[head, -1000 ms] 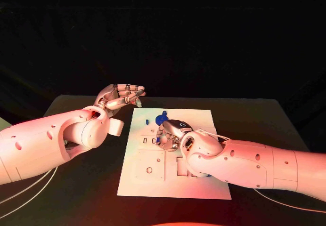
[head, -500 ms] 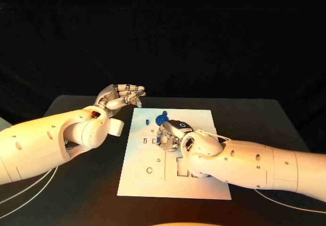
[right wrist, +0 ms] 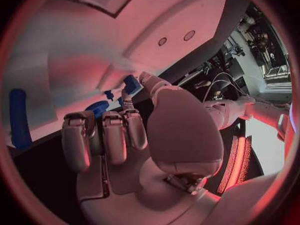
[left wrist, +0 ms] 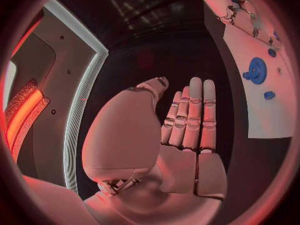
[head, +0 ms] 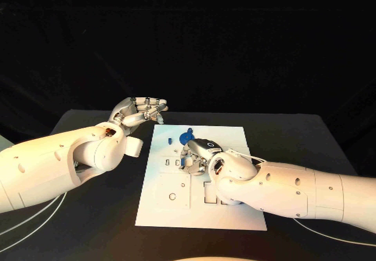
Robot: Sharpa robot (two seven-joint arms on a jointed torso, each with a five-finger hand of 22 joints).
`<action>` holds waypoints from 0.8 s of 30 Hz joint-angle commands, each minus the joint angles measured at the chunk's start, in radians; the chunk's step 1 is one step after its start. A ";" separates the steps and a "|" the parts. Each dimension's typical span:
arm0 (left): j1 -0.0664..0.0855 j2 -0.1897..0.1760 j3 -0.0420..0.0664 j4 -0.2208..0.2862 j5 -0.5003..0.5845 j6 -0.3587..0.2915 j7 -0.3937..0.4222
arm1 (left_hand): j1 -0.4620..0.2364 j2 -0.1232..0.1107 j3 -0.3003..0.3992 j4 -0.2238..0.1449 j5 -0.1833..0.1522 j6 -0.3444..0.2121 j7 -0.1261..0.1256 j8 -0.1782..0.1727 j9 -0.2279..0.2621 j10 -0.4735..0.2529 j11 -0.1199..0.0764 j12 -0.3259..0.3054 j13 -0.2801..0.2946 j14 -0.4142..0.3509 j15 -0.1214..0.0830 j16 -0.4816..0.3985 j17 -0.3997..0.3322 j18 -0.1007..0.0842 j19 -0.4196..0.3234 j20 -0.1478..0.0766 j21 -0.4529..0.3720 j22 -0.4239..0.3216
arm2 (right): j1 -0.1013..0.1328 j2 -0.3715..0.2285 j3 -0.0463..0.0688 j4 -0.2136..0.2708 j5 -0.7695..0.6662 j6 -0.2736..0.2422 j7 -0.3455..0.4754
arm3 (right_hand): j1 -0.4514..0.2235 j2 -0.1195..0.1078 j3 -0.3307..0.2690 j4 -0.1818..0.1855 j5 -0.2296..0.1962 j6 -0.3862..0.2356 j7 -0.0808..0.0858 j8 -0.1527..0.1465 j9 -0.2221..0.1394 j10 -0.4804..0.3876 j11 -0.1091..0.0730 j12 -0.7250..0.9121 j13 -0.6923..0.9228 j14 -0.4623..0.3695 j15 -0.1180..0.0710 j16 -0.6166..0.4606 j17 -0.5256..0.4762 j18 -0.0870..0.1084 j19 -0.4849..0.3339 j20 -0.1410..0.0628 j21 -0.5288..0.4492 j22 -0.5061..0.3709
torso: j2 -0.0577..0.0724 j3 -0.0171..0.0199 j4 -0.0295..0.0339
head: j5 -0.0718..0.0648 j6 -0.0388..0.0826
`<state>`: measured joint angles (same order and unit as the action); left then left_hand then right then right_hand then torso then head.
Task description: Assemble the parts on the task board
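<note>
**Right hand low over the board, left hand raised off its corner**

Hovering over the middle of the white task board (head: 200, 179), the right hand (head: 198, 157) has its fingers curled toward the plate. In the right wrist view a small blue part (right wrist: 131, 85) sits at the tips of the thumb and a finger, so it looks pinched, though the contact itself is hard to make out. The white right arm (head: 290, 187) lies across the near right portion of the board and hides the cut-outs beneath it. Near that hand, toward the robot, the flat plate shows rectangular recesses and small round holes.

Just beyond the right hand's fingertips a round blue disc-shaped part (head: 186, 136) lies on the board, with a small blue piece (head: 169, 141) beside it on the side of the left hand. A long blue bar (right wrist: 19, 117) appears in the right wrist view, on the board.

Farther out, the left hand (head: 139, 112) hovers above the dull black table (head: 298, 130), just off the board's far corner, fingers together and slightly bent, holding nothing.
</note>
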<state>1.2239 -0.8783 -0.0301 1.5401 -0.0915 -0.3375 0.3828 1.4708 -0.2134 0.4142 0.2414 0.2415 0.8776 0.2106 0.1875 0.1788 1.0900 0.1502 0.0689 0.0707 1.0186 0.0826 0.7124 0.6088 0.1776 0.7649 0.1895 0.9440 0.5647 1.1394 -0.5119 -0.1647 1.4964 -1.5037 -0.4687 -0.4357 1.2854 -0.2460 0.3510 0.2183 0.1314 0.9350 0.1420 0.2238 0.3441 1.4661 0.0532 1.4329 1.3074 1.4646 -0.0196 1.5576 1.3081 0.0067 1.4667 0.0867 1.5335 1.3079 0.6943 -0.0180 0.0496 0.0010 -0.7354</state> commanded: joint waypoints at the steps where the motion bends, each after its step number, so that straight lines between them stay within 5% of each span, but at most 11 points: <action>1: 0.000 0.001 0.001 0.001 0.002 0.013 0.008 | -0.011 0.001 0.006 -0.002 -0.004 -0.004 0.000 -0.004 0.001 -0.007 0.000 -0.005 -0.001 -0.009 0.001 0.005 -0.002 0.004 -0.009 0.000 0.003 0.001 | -0.001 -0.001 0.000 0.002 -0.001 -0.018 0.029 | 0.006 0.014 -0.075 0.030 -0.036 -0.011 0.001 -0.007 -0.004 -0.002 0.010 -0.008 0.145 0.094 0.007 -0.005 0.211 0.005 0.081 0.011 -0.007 0.233 | 0.000 0.0000 -0.0001 | 0.000 0.001; 2: 0.000 0.001 0.001 0.001 0.002 0.013 0.008 | -0.011 0.001 0.006 -0.003 -0.004 -0.005 0.000 -0.005 0.001 -0.007 0.000 -0.005 -0.001 -0.009 0.001 0.005 -0.002 0.004 -0.010 0.000 0.004 0.002 | -0.001 -0.001 0.000 0.003 0.002 -0.026 0.035 | 0.031 0.031 -0.201 0.074 -0.070 -0.018 0.004 -0.012 -0.008 -0.008 0.012 -0.016 0.138 0.094 0.012 -0.005 0.210 0.005 0.080 0.011 -0.010 0.232 | 0.000 -0.0001 -0.0001 | 0.000 0.001; 6: 0.000 0.001 0.001 0.000 -0.004 0.011 0.005 | -0.011 0.002 0.007 -0.003 -0.004 -0.004 -0.002 -0.004 0.001 -0.006 -0.001 -0.004 -0.001 -0.009 0.001 0.006 -0.002 0.004 -0.011 0.000 0.005 0.002 | -0.001 -0.005 0.000 0.004 0.007 -0.055 0.048 | 0.005 0.053 -0.330 0.076 -0.072 -0.025 0.006 -0.017 -0.012 -0.012 0.013 -0.022 0.133 0.094 0.014 -0.005 0.212 0.006 0.079 0.012 -0.013 0.231 | 0.000 -0.0003 -0.0003 | 0.000 0.002; 12: 0.000 0.005 0.001 -0.008 -0.048 0.005 -0.039 | -0.021 -0.001 0.010 -0.002 -0.006 -0.008 -0.011 -0.005 0.003 0.075 -0.019 0.043 0.020 0.017 -0.014 0.042 0.012 0.006 -0.008 -0.005 0.023 0.011 | -0.001 -0.035 0.003 0.025 0.022 -0.135 0.093 | 0.010 0.067 -0.358 0.077 -0.059 -0.032 0.009 -0.022 -0.015 -0.012 0.015 -0.021 0.133 0.094 0.015 -0.006 0.211 0.006 0.080 0.013 -0.012 0.232 | -0.003 0.0011 -0.0020 | -0.004 0.005; 16: 0.000 0.011 0.001 -0.018 -0.094 0.015 -0.104 | -0.060 0.000 -0.028 0.007 -0.008 0.003 -0.020 0.021 0.016 0.120 -0.028 0.149 0.088 0.092 -0.033 0.178 0.082 0.006 0.031 -0.021 0.076 0.036 | 0.012 -0.069 0.009 0.041 0.098 -0.173 0.200 | 0.040 0.082 -0.353 0.076 -0.012 -0.043 0.015 -0.034 -0.020 -0.004 0.020 -0.011 0.141 0.094 0.019 -0.006 0.211 0.007 0.078 0.017 -0.015 0.230 | -0.007 0.0005 -0.0006 | -0.005 0.006; 17: 0.000 0.012 0.001 -0.021 -0.110 0.021 -0.124 | -0.072 0.006 -0.039 0.014 -0.008 0.009 -0.020 0.034 0.022 0.124 -0.037 0.189 0.116 0.098 -0.033 0.208 0.099 0.006 0.037 -0.025 0.087 0.042 | 0.017 -0.080 0.011 0.044 0.127 -0.177 0.236 | 0.057 0.095 -0.344 0.074 0.009 -0.033 0.013 -0.029 -0.019 0.001 0.019 -0.003 0.147 0.095 0.019 -0.005 0.214 0.007 0.078 0.017 -0.016 0.230 | -0.009 0.0009 -0.0012 | -0.005 0.007; 18: 0.000 0.014 0.001 -0.025 -0.134 0.033 -0.154 | -0.074 0.011 -0.068 0.013 -0.008 0.000 -0.018 0.075 0.042 0.054 -0.039 0.328 0.229 0.079 -0.040 0.279 0.143 0.003 0.040 -0.033 0.113 0.056 | 0.025 -0.094 0.013 0.049 0.169 -0.181 0.281 | 0.066 0.101 -0.339 0.073 0.023 -0.028 0.011 -0.026 -0.017 0.003 0.018 0.000 0.149 0.095 0.018 -0.004 0.215 0.007 0.078 0.017 -0.017 0.230 | -0.010 0.0015 -0.0018 | -0.004 0.008; 20: 0.000 0.018 0.001 -0.034 -0.189 0.060 -0.216 | -0.114 0.027 -0.101 0.035 -0.002 -0.003 -0.035 0.152 0.082 0.003 -0.070 0.576 0.409 0.232 -0.047 0.485 0.360 0.005 0.085 -0.047 0.168 0.088 | 0.040 -0.122 0.016 0.056 0.261 -0.175 0.359 | 0.089 0.114 -0.327 0.070 0.049 -0.025 0.010 -0.020 -0.016 0.000 0.016 -0.002 0.148 0.094 0.017 -0.007 0.209 0.011 0.070 0.015 -0.033 0.220 | -0.012 0.0030 -0.0028 | -0.002 0.008; 21: 0.001 0.021 0.001 -0.040 -0.224 0.079 -0.254 | -0.160 0.063 -0.105 0.044 0.004 -0.013 -0.041 0.194 0.106 -0.034 -0.067 0.683 0.486 0.267 -0.054 0.536 0.419 -0.005 0.130 -0.050 0.208 0.145 | 0.051 -0.138 0.017 0.059 0.318 -0.165 0.400 | 0.098 0.119 -0.322 0.068 0.060 -0.022 0.009 -0.016 -0.015 0.000 0.015 -0.002 0.148 0.093 0.016 -0.008 0.206 0.013 0.066 0.015 -0.040 0.216 | -0.016 0.0038 -0.0046 | 0.000 0.004; 23: 0.002 0.026 0.002 -0.051 -0.300 0.122 -0.336 | -0.185 0.065 -0.115 0.045 0.000 -0.020 -0.051 0.252 0.142 -0.041 -0.070 0.799 0.560 0.337 -0.063 0.615 0.521 -0.024 0.223 -0.057 0.281 0.256 | 0.073 -0.174 0.019 0.068 0.429 -0.135 0.464 | 0.113 0.125 -0.315 0.066 0.078 -0.020 0.008 -0.012 -0.013 -0.002 0.014 -0.004 0.147 0.093 0.015 -0.008 0.205 0.014 0.065 0.014 -0.044 0.214 | -0.021 0.0054 -0.0058 | 0.003 0.001; 24: 0.003 0.027 0.002 -0.054 -0.330 0.141 -0.368 | -0.194 0.070 -0.115 0.047 0.000 -0.041 -0.054 0.295 0.170 -0.029 -0.072 0.896 0.650 0.361 -0.066 0.645 0.562 -0.033 0.255 -0.061 0.310 0.301 | 0.083 -0.189 0.019 0.072 0.473 -0.121 0.484 | 0.119 0.127 -0.311 0.066 0.096 -0.018 0.007 -0.008 -0.012 -0.005 0.014 -0.006 0.145 0.092 0.014 -0.009 0.203 0.014 0.063 0.013 -0.047 0.212 | -0.023 0.0064 -0.0070 | 0.005 0.002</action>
<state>1.2250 -0.8545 -0.0294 1.4883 -0.2685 -0.2924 0.1766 1.2887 -0.1421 0.3046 0.2868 0.2403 0.8459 0.1581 0.4620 0.3362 1.0483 0.0789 0.9163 0.6785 1.3634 0.0186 1.3377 1.1446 0.1538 0.9984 0.1295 1.2362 0.8384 1.2178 -0.6955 -0.1459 1.5633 -1.2467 -0.6035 -0.1281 1.3942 -0.1173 0.0335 0.2855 0.2194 0.9104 0.1507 0.2130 0.3308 1.4650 0.0700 1.4289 1.3073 1.4628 -0.0071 1.5521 1.3078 0.0068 1.4661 0.0935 1.4924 1.3076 0.6795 -0.0147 0.0457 0.0021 -0.7309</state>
